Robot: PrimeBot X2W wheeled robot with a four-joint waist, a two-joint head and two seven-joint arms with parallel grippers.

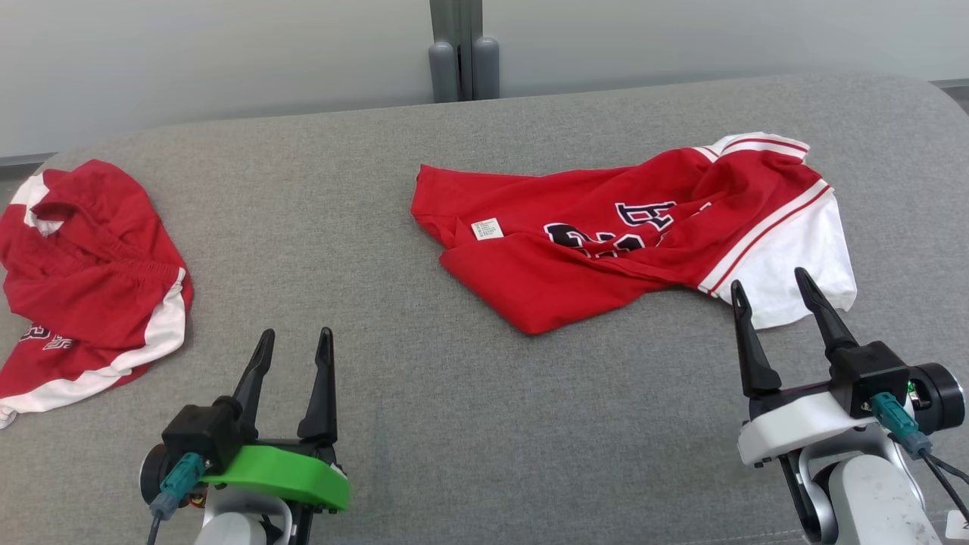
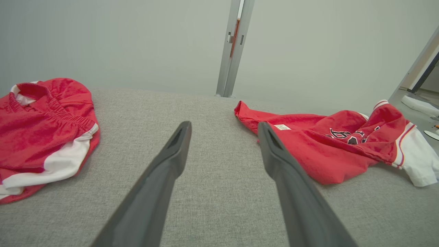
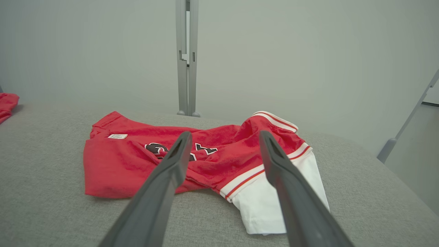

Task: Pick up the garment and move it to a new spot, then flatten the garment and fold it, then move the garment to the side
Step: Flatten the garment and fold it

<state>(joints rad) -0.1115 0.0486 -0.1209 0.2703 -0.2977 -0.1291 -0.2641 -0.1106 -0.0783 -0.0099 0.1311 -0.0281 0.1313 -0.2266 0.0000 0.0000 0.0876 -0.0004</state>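
On the grey padded table (image 1: 378, 265) in front of you, the red shirt (image 1: 606, 242) lies crumpled right of centre, apart from both grippers. Its body is bunched and twisted so the dark lettering on the chest is partly hidden in the folds. A small white label (image 1: 487, 228) faces up near its left end, and a white sleeve (image 1: 795, 257) with red stripes spreads out at its right end.

Your right gripper (image 1: 769, 278) sits at the shirt's near edge with its fingers spread and nothing between them. In the head view its tips overlap the white sleeve, but you cannot tell whether they touch the cloth.

Your left gripper (image 1: 296, 333) is also spread and empty, over bare table well left of the shirt.

Red shorts (image 1: 91, 280) with white trim lie heaped at the table's far left edge.
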